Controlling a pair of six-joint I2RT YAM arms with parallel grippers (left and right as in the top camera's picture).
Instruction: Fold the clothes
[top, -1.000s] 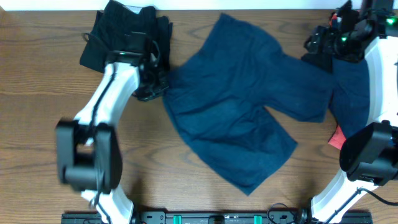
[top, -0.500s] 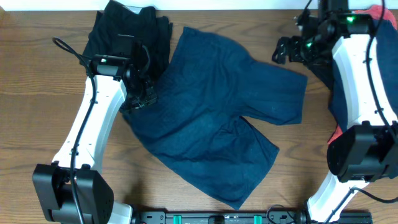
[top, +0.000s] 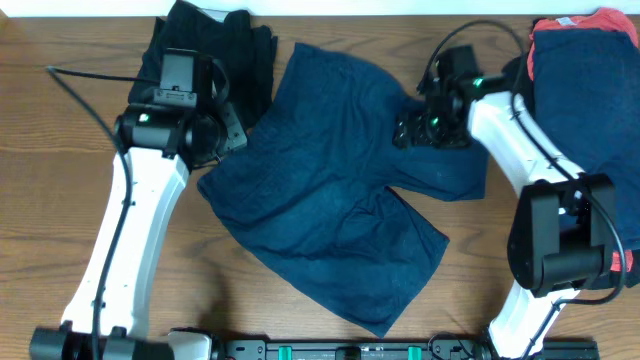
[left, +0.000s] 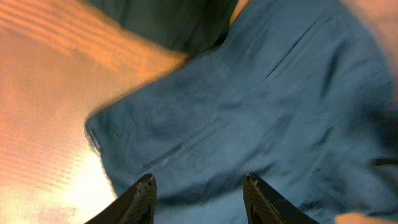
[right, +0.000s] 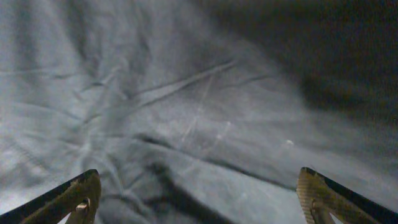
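From above, a pair of navy blue cloth shorts (top: 340, 190) is seen spread flat in the middle of the brown wooden tabletop (top: 60, 200), so it is likely the piece to be folded now. A heap of black cloth pieces (top: 200, 40) is kept at the far left corner. A pile of dark blue cloth (top: 585, 80) with a coral-red piece (top: 600, 18) is kept at the far right, out of the way. The left claw (top: 222, 138) is held at the shorts' left edge, and the right claw (top: 408, 130) over their upper right part. In the left wrist view, the left claw is seen open and empty, high above that edge, perhaps so it can be picked up. In the right wrist view, the right claw is spread wide above wrinkled cloth, and nothing is gripped.
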